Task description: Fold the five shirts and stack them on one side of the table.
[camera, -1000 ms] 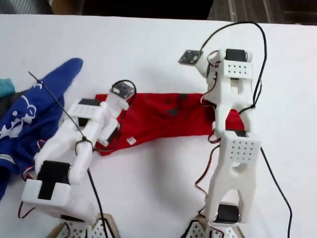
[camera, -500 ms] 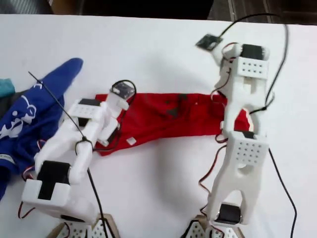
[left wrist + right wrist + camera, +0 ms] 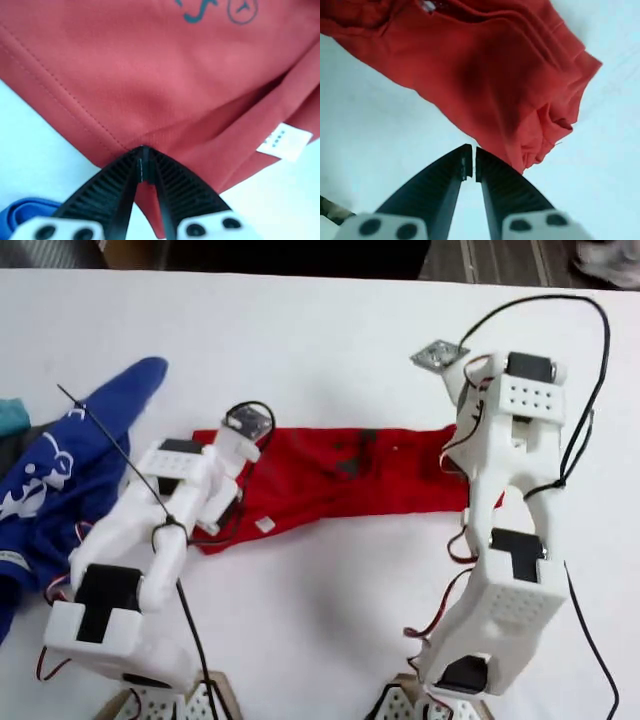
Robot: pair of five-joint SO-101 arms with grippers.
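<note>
A red shirt (image 3: 340, 480) lies stretched across the middle of the table, with a white tag (image 3: 264, 524) at its front edge. My left gripper (image 3: 226, 512) is at the shirt's left end. In the left wrist view the left gripper (image 3: 143, 167) is shut on the hem of the red shirt (image 3: 150, 75). The right arm (image 3: 510, 440) stands over the shirt's right end. In its wrist view my right gripper (image 3: 468, 167) is shut with nothing in it, just off the table beside the bunched end of the red shirt (image 3: 485, 75).
A blue shirt (image 3: 60, 470) with white print lies spread at the left edge, a teal cloth (image 3: 12, 416) behind it. Black cables loop around both arms. White table (image 3: 300, 330) stretches bare behind the red shirt and in front of it.
The right arm has swung to the right along the red shirt's right end. The left arm has not moved.
</note>
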